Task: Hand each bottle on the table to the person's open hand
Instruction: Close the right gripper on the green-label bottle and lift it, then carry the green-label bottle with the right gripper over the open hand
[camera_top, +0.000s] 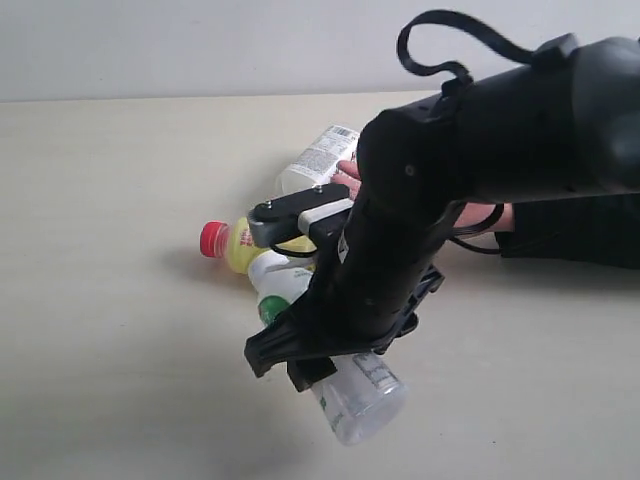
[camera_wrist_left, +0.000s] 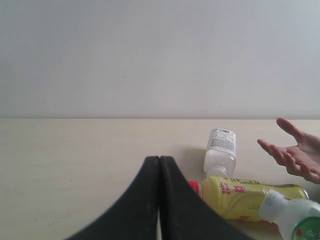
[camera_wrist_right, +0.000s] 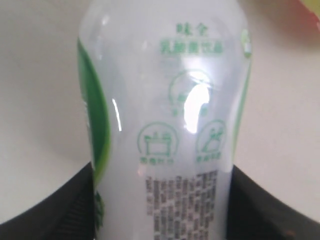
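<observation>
My right gripper (camera_wrist_right: 162, 169) is shut on a whitish bottle with green print (camera_wrist_right: 165, 110); its black fingers press both sides. In the exterior view this bottle (camera_top: 355, 400) slants out from under the right gripper (camera_top: 330, 350), its white cap beside the yellow bottle with a red cap (camera_top: 228, 245) lying on the table (camera_top: 110, 200). A second whitish bottle (camera_top: 318, 155) lies further back. The person's open hand (camera_wrist_left: 295, 155) is held palm up beside it, mostly hidden by my arm in the exterior view. My left gripper (camera_wrist_left: 159, 159) is shut and empty. The red-labelled bottle is in view.
The black sleeve (camera_top: 570, 230) of the person's arm lies across the right of the table. A pale wall (camera_top: 200, 45) rises behind the table's far edge. Bare tabletop stretches to the left of the bottles.
</observation>
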